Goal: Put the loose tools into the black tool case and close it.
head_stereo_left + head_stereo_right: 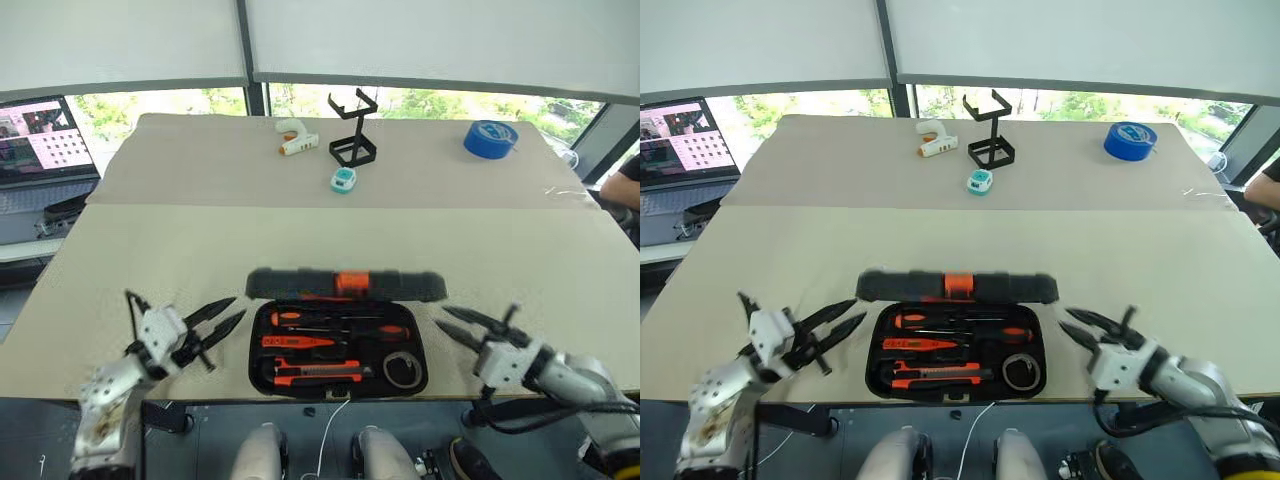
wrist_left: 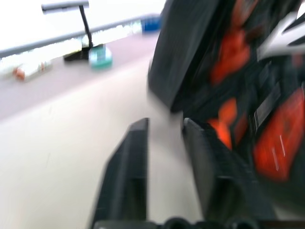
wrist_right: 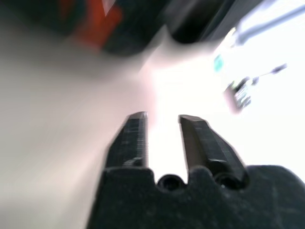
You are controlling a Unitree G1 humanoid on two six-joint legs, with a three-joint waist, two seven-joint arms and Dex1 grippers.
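The black tool case (image 1: pixel 338 360) lies open at the desk's (image 1: pixel 150 250) near edge, tools in its slots, long axis left to right. We flank it: left gripper (image 1: pixel 222 322) and right gripper (image 1: pixel 455 325) each just beside an end, fingers parted, empty. Its raised lid (image 1: pixel 345 284) stands behind.

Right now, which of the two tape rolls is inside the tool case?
The small dark grey tape roll, lying in the corner of the open black tool case. The big blue tape roll lies far across the table.
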